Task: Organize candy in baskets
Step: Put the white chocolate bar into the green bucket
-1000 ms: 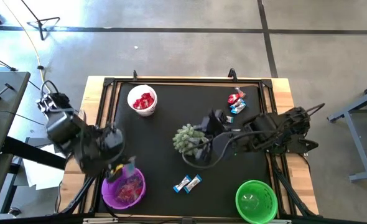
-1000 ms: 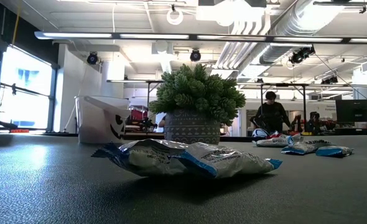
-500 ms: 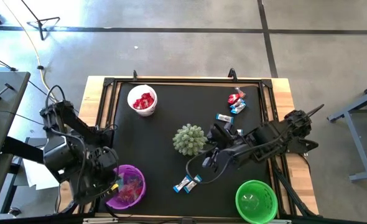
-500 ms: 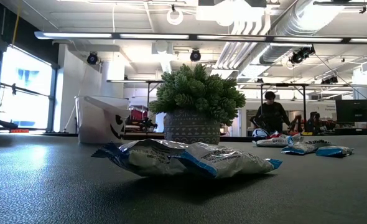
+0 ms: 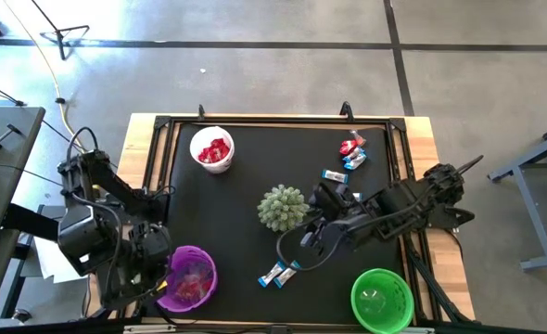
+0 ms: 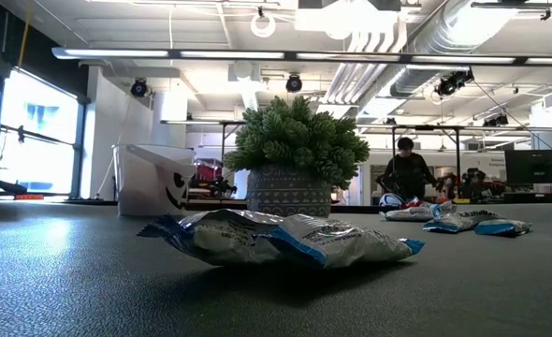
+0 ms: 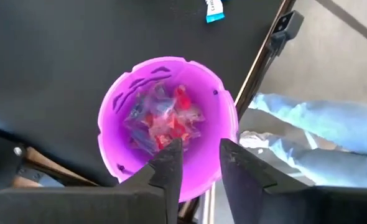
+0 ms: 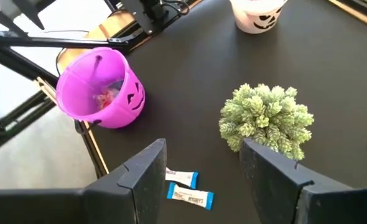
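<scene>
Left gripper (image 7: 197,163) over the desk's (image 5: 246,213) near-left corner, fingers slightly apart, empty, above purple basket (image 5: 186,279) holding pinkish candy. White basket (image 5: 212,149) with red candy near the far-left edge; a jack-o'-lantern face on it. Open mat between those two. Plant (image 5: 282,208) mid-desk. Blue candy pair (image 5: 280,272) by the near edge, print reading HERSHEY'S. Right gripper (image 8: 202,163) above that pair, fingers wide, empty. Green basket (image 5: 382,299) at near-right corner. More candy (image 5: 352,148) far right.
</scene>
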